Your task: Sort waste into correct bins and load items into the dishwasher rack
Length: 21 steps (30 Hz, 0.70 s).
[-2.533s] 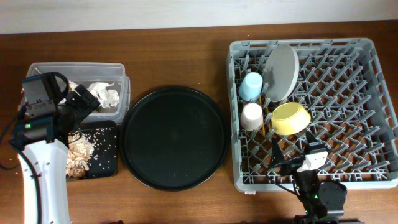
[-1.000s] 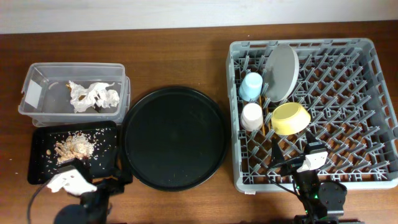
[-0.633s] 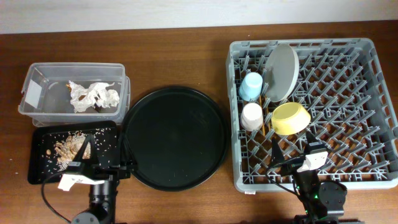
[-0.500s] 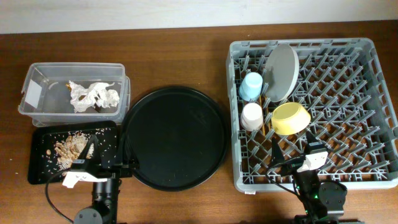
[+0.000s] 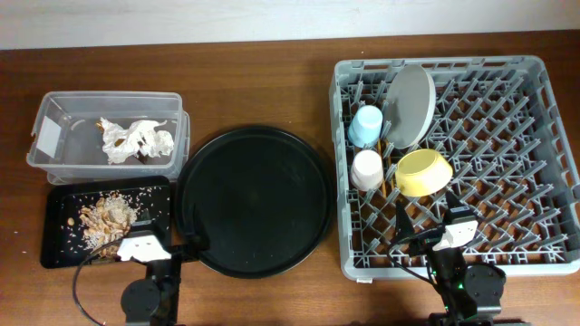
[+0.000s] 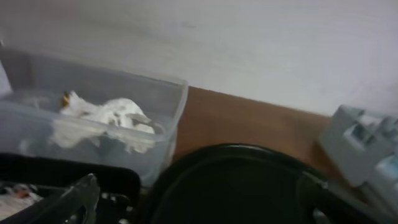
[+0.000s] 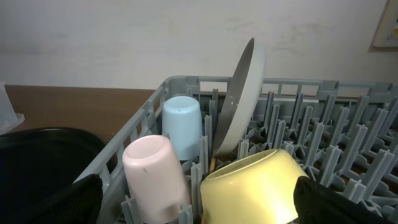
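Surroundings: a round black tray (image 5: 254, 199) lies mid-tabletop (image 5: 263, 81), between the two bins at the left and the rack (image 5: 553, 163) at the right.
In the way: the round tray's rim and a corner of the flat black tray (image 5: 59, 255) lie just ahead of the left claw (image 6: 198, 183). Rack pegs stand ahead of the right claw (image 7: 199, 186).
Waste: napkins (image 5: 136, 139) are in the clear tub (image 5: 54, 113), well beyond the left claw. Food scraps (image 5: 107, 215) are on the flat tray, near that claw and to its left.
Dishes: the pink cup (image 5: 367, 168) and blue cup (image 5: 366, 125) sit upside down, the plate (image 5: 410, 104) stands on edge and the yellow bowl (image 5: 423, 172) is tilted, all in the rack's left part. The pink cup and bowl are just ahead of the right claw.
Claws: both are spread wide and hold nothing.
Change: the left arm has drawn back from over the bins to the tabletop's near edge. The right arm is unmoved.
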### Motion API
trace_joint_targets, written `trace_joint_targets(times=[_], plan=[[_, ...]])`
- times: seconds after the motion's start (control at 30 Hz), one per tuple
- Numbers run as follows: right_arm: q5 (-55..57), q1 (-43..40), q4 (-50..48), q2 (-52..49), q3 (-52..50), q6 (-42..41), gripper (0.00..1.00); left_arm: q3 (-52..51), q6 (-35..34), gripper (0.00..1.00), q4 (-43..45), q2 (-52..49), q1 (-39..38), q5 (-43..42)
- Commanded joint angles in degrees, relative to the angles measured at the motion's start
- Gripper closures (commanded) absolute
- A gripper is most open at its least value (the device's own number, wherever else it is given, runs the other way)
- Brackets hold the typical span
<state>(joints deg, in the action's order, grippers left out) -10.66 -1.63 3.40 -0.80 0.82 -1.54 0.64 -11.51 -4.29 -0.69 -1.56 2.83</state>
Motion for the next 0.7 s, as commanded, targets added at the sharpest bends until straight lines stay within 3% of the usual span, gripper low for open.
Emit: trace_joint_targets(times=[0.0,0.67], plan=[[-0.5,-0.4,0.1,0.4,-0.5,-0.5,0.02,-0.1,14.8,0.01,-0.1,0.4,-1.6,2.6],[-0.5,-0.4,0.1,0.4,-0.5,-0.5,0.01,-0.1,16.3,0.01,-0.1,0.3,-1.7,2.4]])
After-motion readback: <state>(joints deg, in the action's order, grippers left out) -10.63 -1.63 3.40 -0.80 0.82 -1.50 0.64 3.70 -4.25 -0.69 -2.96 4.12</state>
